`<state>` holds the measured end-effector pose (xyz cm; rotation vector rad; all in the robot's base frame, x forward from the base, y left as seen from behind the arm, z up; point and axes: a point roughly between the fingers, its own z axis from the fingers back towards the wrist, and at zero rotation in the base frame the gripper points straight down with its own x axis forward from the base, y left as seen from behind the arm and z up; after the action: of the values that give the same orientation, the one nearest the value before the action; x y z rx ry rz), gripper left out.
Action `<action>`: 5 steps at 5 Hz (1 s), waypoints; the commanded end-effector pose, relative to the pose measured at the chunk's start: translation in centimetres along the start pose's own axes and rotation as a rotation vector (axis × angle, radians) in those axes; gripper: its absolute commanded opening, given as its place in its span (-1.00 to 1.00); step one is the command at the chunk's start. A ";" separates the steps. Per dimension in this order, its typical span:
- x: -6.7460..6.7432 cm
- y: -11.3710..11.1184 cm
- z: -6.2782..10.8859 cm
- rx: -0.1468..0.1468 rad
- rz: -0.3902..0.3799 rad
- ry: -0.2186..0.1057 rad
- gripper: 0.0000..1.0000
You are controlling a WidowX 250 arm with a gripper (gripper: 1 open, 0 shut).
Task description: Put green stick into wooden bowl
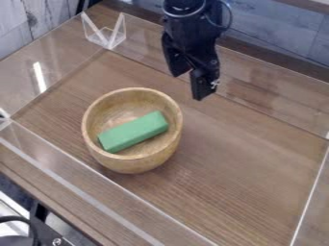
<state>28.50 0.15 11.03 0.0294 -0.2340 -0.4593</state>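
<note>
The green stick lies flat inside the wooden bowl, slanting from lower left to upper right. The bowl rests on the wooden tabletop left of centre. My black gripper hangs above the table, up and to the right of the bowl, pointing mostly down. Its two fingers stand apart and hold nothing. It touches neither the bowl nor the stick.
A low clear plastic wall rings the wooden table. A small clear plastic stand sits at the back left, outside the wall. The table's front edge runs along the lower left.
</note>
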 end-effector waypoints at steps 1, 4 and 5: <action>1.2 0.0 1.3 0.035 0.085 -0.017 1.00; 2.3 1.7 1.1 0.037 0.098 -0.019 1.00; 2.4 2.2 0.9 0.044 0.139 -0.015 1.00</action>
<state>30.48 0.70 11.13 0.0398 -0.2104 -0.3270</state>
